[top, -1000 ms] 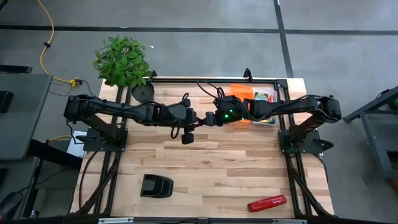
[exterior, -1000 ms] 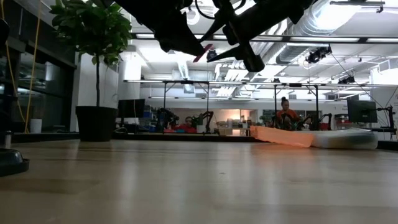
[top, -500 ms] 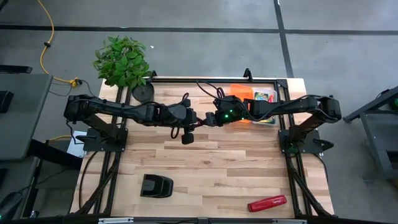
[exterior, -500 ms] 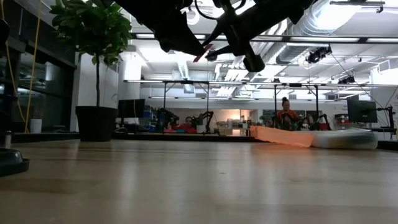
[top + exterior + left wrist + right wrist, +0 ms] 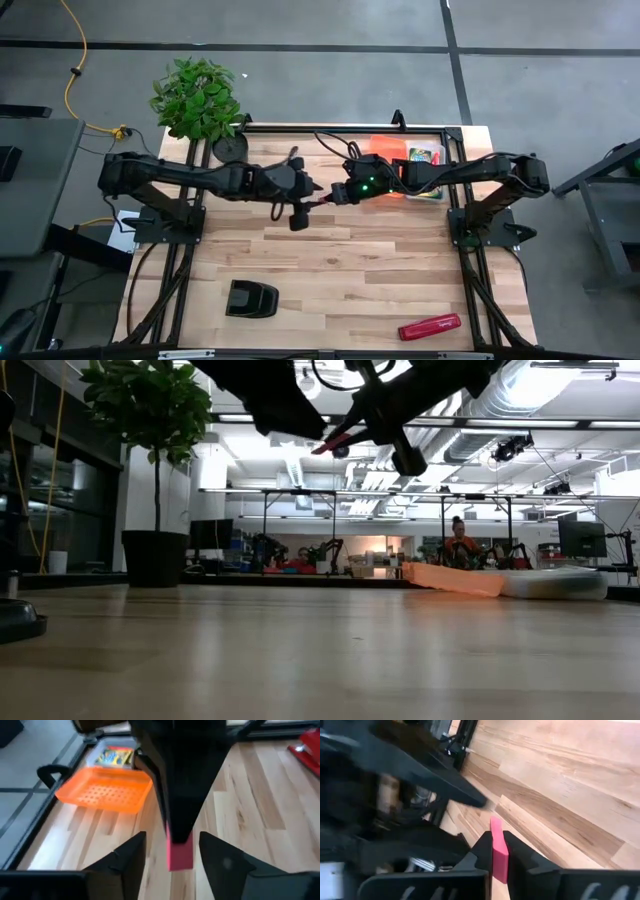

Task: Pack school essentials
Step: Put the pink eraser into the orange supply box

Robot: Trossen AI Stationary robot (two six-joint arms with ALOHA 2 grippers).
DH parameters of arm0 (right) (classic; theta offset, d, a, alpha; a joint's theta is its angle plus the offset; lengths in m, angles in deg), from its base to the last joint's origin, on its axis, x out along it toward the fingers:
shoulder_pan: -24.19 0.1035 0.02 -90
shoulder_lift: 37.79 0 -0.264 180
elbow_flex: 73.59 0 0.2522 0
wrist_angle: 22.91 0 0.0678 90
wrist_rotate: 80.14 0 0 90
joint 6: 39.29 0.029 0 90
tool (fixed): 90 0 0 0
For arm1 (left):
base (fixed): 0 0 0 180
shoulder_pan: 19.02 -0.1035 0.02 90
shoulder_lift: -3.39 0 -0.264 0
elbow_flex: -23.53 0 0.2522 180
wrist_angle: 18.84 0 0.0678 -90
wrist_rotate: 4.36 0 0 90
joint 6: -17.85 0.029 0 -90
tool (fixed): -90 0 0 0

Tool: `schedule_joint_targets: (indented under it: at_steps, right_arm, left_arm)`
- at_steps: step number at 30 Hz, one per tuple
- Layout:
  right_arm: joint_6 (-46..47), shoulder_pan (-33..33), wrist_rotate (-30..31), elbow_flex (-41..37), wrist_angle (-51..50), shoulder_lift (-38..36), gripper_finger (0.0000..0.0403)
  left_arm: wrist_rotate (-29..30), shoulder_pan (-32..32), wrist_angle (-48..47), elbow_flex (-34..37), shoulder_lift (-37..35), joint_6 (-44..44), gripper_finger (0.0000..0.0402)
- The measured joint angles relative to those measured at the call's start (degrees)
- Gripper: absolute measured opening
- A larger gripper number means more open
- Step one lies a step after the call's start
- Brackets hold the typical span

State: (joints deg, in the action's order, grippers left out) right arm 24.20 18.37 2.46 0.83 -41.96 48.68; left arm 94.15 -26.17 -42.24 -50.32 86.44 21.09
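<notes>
A: Status on the packing?

B: Mid-handover, up in the air over the table's far half. The right gripper (image 5: pixel 493 851) is clamped on the pink eraser (image 5: pixel 498 851). The left gripper (image 5: pixel 170 851) has its fingers spread to either side of the eraser, not touching it as far as I can tell

A: So who owns it?

B: My read is the right arm does. The eraser isn't packed yet

A: What's already in?

B: The orange tray (image 5: pixel 388 147) sits at the far right corner of the table (image 5: pixel 340 270), with a clear bin just beside it holding a crayon box (image 5: pixel 424 155). The left wrist view shows the tray's perforated floor (image 5: pixel 107 790) bare where visible. I see no pens or pencils in any view, so I can't say where they are

A: Leftovers on the table?

B: A red stapler (image 5: pixel 430 327) at the near right and a black block (image 5: pixel 251 299) at the near left, neither part of the job

A: Which view tells you most?

B: The right wrist view shows the clamp on the eraser; the overhead only gives a pink sliver between the arms. The low view (image 5: pixel 327 445) confirms it's held high off the table. Only the overhead shows the stapler, block and both arms together
</notes>
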Motion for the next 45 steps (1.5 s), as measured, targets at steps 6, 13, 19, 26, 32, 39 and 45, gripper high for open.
schedule_joint_targets:
  at_steps: [6, 13, 19, 26, 32, 39, 45]
  right_arm:
    - [-7.49, -1.75, -2.31, 0.00, -4.56, -2.51, 0.0005]
    - [-22.22, -3.85, 1.04, -1.37, -16.56, -12.34, 0.0004]
    - [-31.12, -3.51, 6.02, -13.03, -4.35, -26.46, 0.0002]
    - [-43.34, -1.95, 5.80, -31.15, 31.55, -38.68, 0.0001]
    - [-44.47, -1.88, 5.72, -34.51, 37.67, -41.26, 0.0001]
    - [-44.48, -1.88, 5.71, -34.51, 37.70, -41.15, 0.0001]
    - [-43.03, -2.55, 7.58, -31.61, 30.63, -41.15, 0.0001]
  left_arm:
    - [-0.09, -1.11, -8.19, -0.07, -9.27, -0.42, 0.0188]
    - [-0.82, -2.89, -5.14, 3.10, -25.17, -7.34, 0.0184]
    - [-2.11, -2.92, 14.95, 15.78, -37.36, -14.80, 0.0184]
    - [-3.99, -2.92, 24.63, 24.35, -44.18, -17.63, 0.0184]
    - [-3.56, -2.89, 25.05, 24.68, -44.80, -17.87, 0.0184]
    - [-3.56, -2.92, 24.95, 24.68, -44.80, -18.08, 0.0184]
    - [-3.56, -2.92, 24.93, 24.68, -44.80, -18.08, 0.0184]
